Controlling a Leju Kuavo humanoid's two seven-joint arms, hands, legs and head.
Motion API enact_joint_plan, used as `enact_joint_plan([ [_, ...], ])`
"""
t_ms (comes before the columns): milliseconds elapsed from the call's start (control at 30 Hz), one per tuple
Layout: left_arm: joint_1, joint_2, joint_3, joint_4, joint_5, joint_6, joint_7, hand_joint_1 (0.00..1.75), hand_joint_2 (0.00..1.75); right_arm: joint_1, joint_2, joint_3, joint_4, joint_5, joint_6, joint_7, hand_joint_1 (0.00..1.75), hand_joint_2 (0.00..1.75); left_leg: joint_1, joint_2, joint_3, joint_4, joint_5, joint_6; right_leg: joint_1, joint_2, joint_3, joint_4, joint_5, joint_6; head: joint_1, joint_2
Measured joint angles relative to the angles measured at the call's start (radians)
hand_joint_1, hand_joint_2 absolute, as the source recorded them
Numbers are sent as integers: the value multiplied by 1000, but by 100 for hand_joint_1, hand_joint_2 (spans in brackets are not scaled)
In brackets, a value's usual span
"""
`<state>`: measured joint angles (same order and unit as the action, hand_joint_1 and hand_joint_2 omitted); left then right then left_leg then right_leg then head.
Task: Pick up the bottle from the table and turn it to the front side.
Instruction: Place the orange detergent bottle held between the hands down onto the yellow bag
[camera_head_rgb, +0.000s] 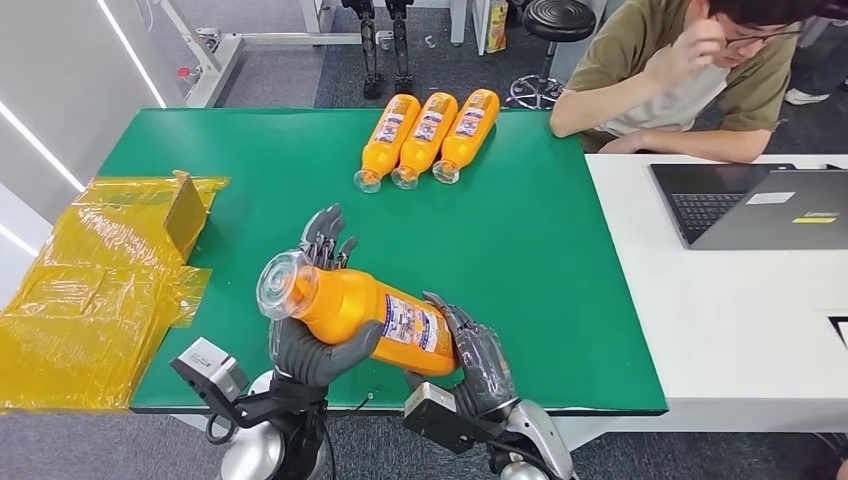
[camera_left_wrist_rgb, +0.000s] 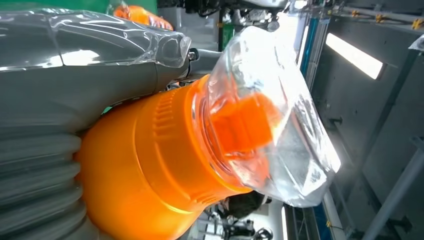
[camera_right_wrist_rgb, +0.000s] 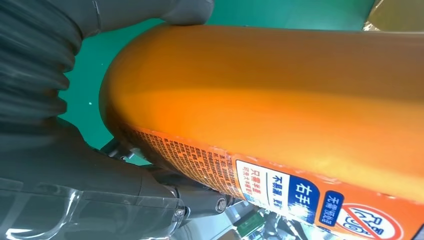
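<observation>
An orange bottle (camera_head_rgb: 355, 310) with a clear cap cover is held lying sideways above the green table's (camera_head_rgb: 560, 270) near edge. My left hand (camera_head_rgb: 315, 345) is open under its neck end, thumb under the shoulder. My right hand (camera_head_rgb: 480, 360) holds its base end. The white-and-blue label (camera_head_rgb: 412, 325) faces up toward me. The left wrist view is close on the bottle's shoulder (camera_left_wrist_rgb: 145, 170) and its orange cap under clear plastic (camera_left_wrist_rgb: 260, 120). Against the right wrist camera, the bottle body (camera_right_wrist_rgb: 280, 100) shows its label edge (camera_right_wrist_rgb: 280, 190).
Three more orange bottles (camera_head_rgb: 425, 135) lie side by side at the table's far edge. Crumpled yellow plastic wrap with a box (camera_head_rgb: 110, 280) covers the left side. A person (camera_head_rgb: 680, 75) sits at the adjoining white table with a laptop (camera_head_rgb: 755, 205).
</observation>
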<state>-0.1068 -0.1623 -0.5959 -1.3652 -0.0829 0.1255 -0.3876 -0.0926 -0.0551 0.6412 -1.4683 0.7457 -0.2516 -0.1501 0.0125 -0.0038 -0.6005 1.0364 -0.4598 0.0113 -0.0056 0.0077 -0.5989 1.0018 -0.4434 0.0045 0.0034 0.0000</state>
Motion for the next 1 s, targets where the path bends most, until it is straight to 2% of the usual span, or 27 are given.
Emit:
enact_joint_plan([
  [67, 0, -2, 1, 1, -20, 19, 0, 0, 175, 0, 3, -2, 0, 8, 9, 0, 175, 175, 0, 0, 0, 0, 0, 0, 0, 0, 0, 0, 0, 0, 0, 0],
  [100, 1, -2, 2, 1, -29, 26, 0, 7, 175, 1, 5, -3, 1, 12, 14, 0, 175, 175, 0, 0, 0, 0, 0, 0, 0, 0, 0, 0, 0, 0, 0, 0],
  [200, 7, -4, 6, 1, -45, 36, 0, 138, 175, 0, 8, -6, 3, 21, 25, 0, 175, 175, 0, 0, 0, 0, 0, 0, 0, 0, 0, 0, 0, 0, 0, 0],
  [233, 10, -6, 9, 1, -48, 38, 0, 175, 175, 0, 8, -6, 4, 25, 28, -1, 175, 175, 0, 0, 0, 0, 0, 0, 0, 0, 0, 0, 0, 0, 0, 0],
  [867, 52, -29, 32, -7, -63, 52, -9, 175, 175, 6, 12, -9, 22, 53, 37, -5, 175, 175, 0, 0, 0, 0, 0, 0, 0, 0, 0, 0, 0, 0, 0, 0],
  [1000, 69, -36, 43, -20, -85, 55, -10, 175, 175, 8, 15, -9, 33, 73, 12, -17, 0, 175, 0, 0, 0, 0, 0, 0, 0, 0, 0, 0, 0, 0, 0, 0],
])
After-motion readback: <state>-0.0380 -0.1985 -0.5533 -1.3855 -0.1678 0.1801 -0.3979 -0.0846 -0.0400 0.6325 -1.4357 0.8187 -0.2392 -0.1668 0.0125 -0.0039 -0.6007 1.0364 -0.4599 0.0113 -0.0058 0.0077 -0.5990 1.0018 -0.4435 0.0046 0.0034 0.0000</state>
